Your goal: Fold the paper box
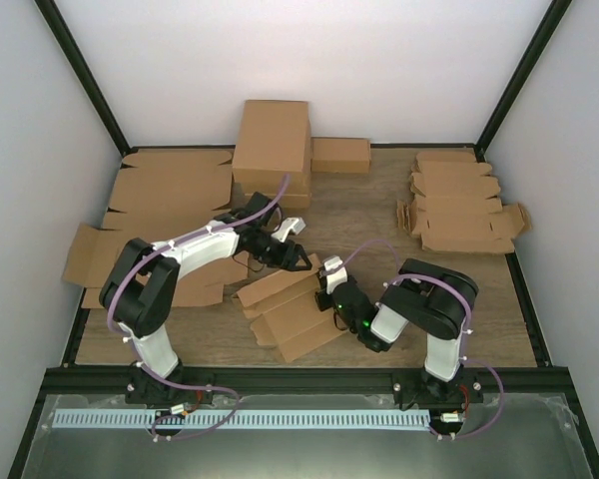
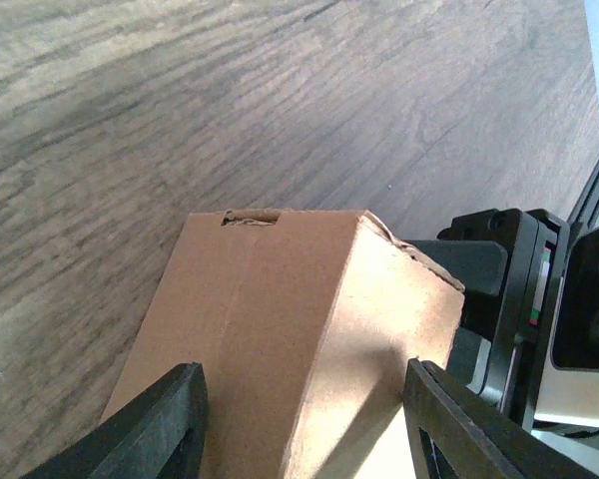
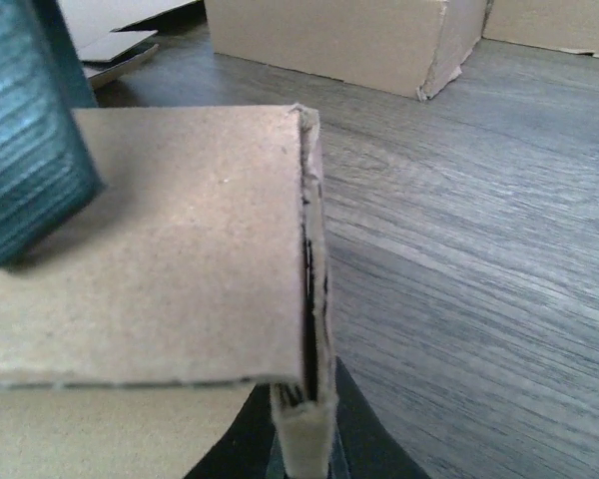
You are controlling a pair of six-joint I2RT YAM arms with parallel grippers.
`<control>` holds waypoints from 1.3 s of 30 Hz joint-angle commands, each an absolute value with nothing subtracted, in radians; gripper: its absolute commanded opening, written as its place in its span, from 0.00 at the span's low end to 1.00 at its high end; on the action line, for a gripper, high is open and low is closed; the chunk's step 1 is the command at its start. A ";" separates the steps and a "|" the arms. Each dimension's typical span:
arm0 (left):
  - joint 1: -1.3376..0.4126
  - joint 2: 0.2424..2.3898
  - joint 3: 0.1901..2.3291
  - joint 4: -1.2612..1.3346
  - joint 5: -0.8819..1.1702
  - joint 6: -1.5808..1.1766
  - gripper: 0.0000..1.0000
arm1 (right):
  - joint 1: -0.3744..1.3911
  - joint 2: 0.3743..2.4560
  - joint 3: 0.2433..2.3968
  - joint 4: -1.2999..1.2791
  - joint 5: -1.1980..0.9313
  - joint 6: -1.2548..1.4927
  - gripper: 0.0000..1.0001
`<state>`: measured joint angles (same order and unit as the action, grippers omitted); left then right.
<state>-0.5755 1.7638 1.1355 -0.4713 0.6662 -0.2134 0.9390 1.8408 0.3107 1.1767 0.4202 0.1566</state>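
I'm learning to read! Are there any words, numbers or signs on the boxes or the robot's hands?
None: no words, numbers or signs can be read on the paper box, the big carton, the flat cardboard sheets, the left hand or the right hand.

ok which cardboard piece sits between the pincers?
The half-folded paper box in the middle: left pincer straddles it, right pincer pinches its wall. Tall carton, flat sheets, stacked blanks sit apart.
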 commanded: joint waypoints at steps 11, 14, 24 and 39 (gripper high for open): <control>-0.568 1.671 1.093 -0.403 0.655 -0.261 0.75 | 0.939 1.801 0.338 1.173 0.502 0.178 0.03; -0.566 1.562 1.103 -0.402 0.552 -0.279 0.89 | 0.937 1.760 0.337 1.107 0.527 0.224 0.02; -0.566 1.160 1.061 -0.514 0.248 -0.263 0.98 | 0.855 1.505 0.377 0.685 0.506 0.534 0.01; -0.578 0.888 0.774 -0.409 0.193 -0.444 1.00 | 0.798 1.281 0.448 0.269 0.502 1.196 0.01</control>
